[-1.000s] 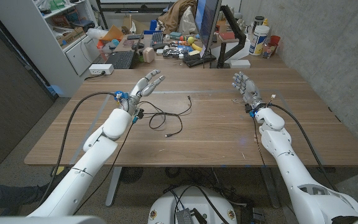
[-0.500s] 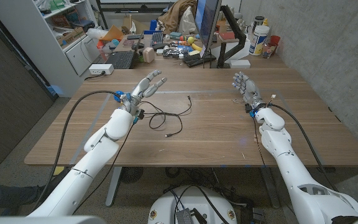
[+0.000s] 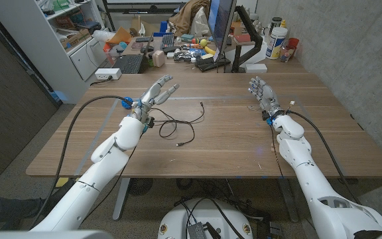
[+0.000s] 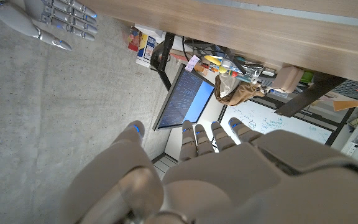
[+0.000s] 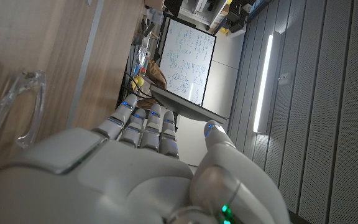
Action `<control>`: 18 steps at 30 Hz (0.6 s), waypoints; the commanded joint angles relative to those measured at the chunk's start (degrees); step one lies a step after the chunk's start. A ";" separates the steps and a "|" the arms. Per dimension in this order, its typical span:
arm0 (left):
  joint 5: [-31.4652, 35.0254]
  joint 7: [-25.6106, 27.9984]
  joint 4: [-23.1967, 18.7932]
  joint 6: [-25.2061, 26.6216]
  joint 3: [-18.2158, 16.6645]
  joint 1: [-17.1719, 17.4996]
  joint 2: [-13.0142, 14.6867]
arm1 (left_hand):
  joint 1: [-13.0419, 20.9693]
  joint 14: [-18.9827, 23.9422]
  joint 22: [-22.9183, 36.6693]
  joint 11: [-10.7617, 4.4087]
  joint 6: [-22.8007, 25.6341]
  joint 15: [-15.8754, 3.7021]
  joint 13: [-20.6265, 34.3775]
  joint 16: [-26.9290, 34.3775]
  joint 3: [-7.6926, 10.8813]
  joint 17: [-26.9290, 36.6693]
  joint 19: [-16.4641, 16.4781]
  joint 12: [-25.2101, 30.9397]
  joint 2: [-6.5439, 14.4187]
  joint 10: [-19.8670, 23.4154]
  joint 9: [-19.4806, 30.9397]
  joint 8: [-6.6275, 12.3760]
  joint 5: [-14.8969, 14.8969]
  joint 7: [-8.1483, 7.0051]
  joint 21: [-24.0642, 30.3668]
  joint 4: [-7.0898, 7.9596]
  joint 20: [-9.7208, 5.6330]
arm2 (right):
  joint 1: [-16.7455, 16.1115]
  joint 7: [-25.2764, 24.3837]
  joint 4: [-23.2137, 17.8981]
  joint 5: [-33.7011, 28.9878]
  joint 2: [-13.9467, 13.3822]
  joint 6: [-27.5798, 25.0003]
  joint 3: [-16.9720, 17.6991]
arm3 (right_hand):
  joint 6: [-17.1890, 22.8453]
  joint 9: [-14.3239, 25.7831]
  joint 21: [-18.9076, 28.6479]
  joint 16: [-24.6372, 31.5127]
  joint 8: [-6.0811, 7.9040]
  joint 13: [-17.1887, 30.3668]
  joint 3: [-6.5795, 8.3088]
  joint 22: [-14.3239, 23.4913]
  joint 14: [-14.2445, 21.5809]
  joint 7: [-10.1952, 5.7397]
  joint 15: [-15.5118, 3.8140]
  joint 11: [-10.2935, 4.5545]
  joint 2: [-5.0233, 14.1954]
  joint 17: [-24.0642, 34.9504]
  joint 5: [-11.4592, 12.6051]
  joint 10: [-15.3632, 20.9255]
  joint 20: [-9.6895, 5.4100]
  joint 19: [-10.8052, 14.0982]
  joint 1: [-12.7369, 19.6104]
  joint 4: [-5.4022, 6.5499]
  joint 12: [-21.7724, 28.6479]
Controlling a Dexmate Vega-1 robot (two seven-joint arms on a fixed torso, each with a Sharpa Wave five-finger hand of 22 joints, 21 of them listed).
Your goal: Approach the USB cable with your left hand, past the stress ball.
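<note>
So it's a big wooden bench (image 3: 231,143) in a workshop-type room, concrete wall along the robot's right side and a white shelving unit (image 3: 58,33) off past the far left corner. The back edge of the bench is where all the clutter lives: a monitor (image 3: 221,26) on a black stand, a keyboard (image 3: 130,63), some bottles and tubs (image 3: 279,40) near the wall, plus a heap of small stuff I can't make out. Everything nearer than that is mostly bare wood, so there's loads of open room across the middle and toward the front edge.

Left arm comes in from the near left corner with a thick black hose (image 3: 85,116) looping beside it. The left robot hand (image 3: 156,91) is up over the bench with its fingers spread apart and pointing toward the far side, nothing in it. The wrist view shows the same, fingers straight and separated.

The USB cable (image 3: 181,123) is a thin black thing lying in loose loops on the wood, just to the right of the left wrist and nearer the robot than the fingertips. One plug end (image 3: 203,104) sticks out toward the middle of the bench.

The right robot hand (image 3: 260,91) is well apart from all that, over by the right side, fingers loosely spread and holding nothing.
</note>
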 commanded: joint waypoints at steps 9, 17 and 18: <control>9.62 -1.52 -3.95 7.94 3.25 -0.72 2.32 | 1.15 0.72 0.19 -0.26 0.82 -1.26 0.19 0.55 0.18 0.19 0.43 0.51 0.10 0.85 0.26 0.47 0.05 -0.44 -0.05 -0.38 0.59 | 0.25 0.12 -0.05 -0.01 -0.30 -0.27 0.18 | 0.23 0.17 -0.46 -0.05 -0.03 0.08 0.06 0.26 0.31 0.03 -0.08 -0.15 0.36 0.13 0.29 0.41 -1.30 0.52 0.08 0.00 -0.20; 11.56 -2.89 -4.26 9.51 4.54 -1.68 3.05 | 1.28 0.80 0.21 -0.40 1.08 -1.35 0.19 0.49 0.17 0.20 0.46 0.40 0.11 0.81 0.26 0.45 0.00 -0.64 -0.09 -0.44 1.00 | 0.46 0.14 0.07 -0.07 -0.48 -0.13 0.34 | 0.24 0.17 -0.65 -0.05 -0.04 0.08 0.05 0.27 0.40 -0.06 0.00 -0.27 0.34 0.12 0.29 0.49 -1.31 0.61 0.07 -0.04 -0.20; 11.67 -3.02 -4.30 9.70 4.63 -1.75 3.06 | 1.30 0.80 0.21 -0.40 1.16 -1.36 0.19 0.47 0.17 0.20 0.45 0.40 0.11 0.86 0.26 0.46 0.00 -0.76 -0.11 -0.45 1.01 | 0.46 0.07 0.07 -0.05 -0.45 -0.13 0.38 | 0.28 0.17 -0.67 -0.05 -0.02 0.08 0.05 0.27 0.38 -0.03 0.01 -0.22 0.36 0.13 0.29 0.49 -1.31 0.61 0.05 -0.02 -0.20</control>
